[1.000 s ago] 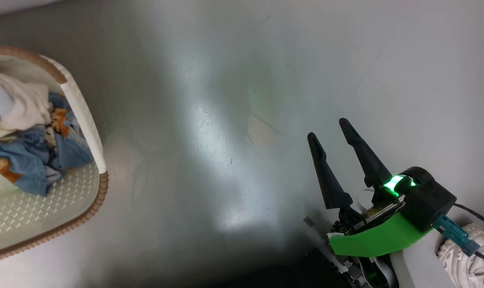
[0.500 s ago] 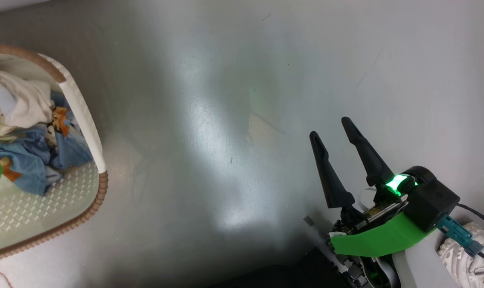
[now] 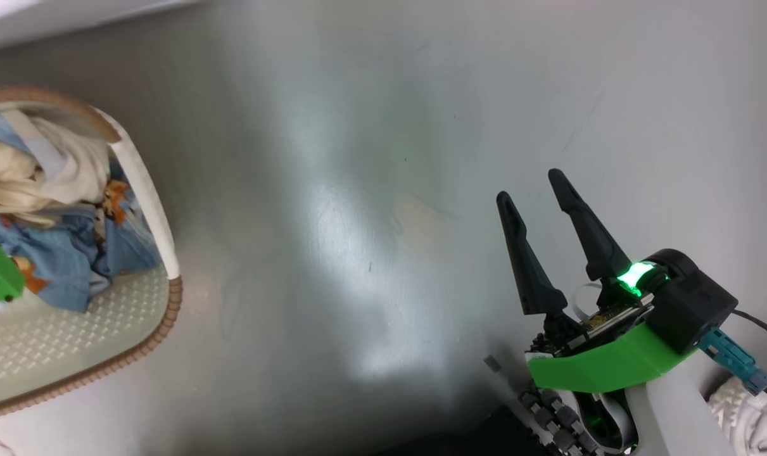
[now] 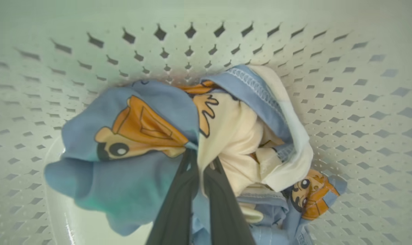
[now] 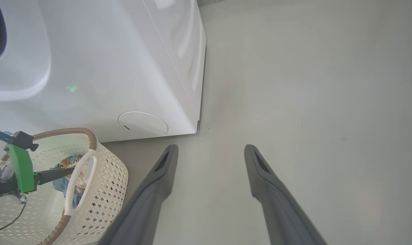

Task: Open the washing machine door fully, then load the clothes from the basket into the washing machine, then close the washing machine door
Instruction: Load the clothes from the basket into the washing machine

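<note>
My left gripper (image 4: 201, 160) has pinched shut since a moment ago. Now its tips hold a fold of the clothes (image 4: 137, 136), blue cloth with orange animals and a white piece. They lie bunched against one end wall of the basket (image 4: 362, 102). The basket stands on the floor (image 3: 358, 190) just beside the washing machine (image 5: 107, 68). My right gripper (image 5: 211, 147) hangs over bare floor, fingers wide apart.
</note>
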### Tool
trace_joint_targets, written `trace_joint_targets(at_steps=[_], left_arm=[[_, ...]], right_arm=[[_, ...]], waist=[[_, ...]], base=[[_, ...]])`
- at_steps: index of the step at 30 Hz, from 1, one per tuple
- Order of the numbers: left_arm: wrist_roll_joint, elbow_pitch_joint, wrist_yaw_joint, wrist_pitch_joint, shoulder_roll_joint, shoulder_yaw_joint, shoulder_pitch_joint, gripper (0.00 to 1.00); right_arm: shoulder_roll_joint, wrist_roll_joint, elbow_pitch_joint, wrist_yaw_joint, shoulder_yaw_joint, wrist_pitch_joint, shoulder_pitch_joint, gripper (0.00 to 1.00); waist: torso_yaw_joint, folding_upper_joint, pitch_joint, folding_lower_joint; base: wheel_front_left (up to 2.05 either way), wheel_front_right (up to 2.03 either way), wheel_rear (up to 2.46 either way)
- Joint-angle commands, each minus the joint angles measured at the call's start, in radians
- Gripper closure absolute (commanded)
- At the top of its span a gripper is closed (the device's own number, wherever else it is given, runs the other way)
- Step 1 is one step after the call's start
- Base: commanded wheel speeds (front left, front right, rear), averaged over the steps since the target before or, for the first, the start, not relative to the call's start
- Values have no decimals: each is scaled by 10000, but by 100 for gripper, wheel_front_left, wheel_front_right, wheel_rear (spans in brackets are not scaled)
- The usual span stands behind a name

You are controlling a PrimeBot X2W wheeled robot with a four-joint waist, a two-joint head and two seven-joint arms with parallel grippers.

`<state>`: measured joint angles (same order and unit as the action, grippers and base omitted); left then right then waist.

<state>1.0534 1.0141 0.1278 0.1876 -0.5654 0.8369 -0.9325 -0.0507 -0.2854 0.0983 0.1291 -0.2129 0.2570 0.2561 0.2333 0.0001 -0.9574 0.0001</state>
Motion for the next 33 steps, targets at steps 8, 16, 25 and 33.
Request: trace_joint_targets(at_steps=[8, 16, 25, 33], left_arm=[[255, -378, 29, 710, -170, -182, 989, 100], [-977, -1447, 29, 738, 125, -2057, 2134, 100], [-2854, -3025, 29, 740, 1165, -4618, 3919, 100], [-4304, -4520, 29, 741, 2002, -6212, 5566, 100]], right_arm=[[5, -36, -185, 16, -163, 48, -103, 0], [5, 145, -617, 16, 53, 48, -147, 0], [5, 320, -1203, 16, 134, 48, -219, 0], [5, 332, -1719, 16, 222, 48, -495, 0]], waist=[[-432, -1, 1454, -1], [-835, -1, 2801, -1], [-1413, -1, 4361, -1], [-1646, -1, 5748, -1]], base=[[0, 0, 0], [0, 0, 0], [0, 0, 0], [0, 0, 0]])
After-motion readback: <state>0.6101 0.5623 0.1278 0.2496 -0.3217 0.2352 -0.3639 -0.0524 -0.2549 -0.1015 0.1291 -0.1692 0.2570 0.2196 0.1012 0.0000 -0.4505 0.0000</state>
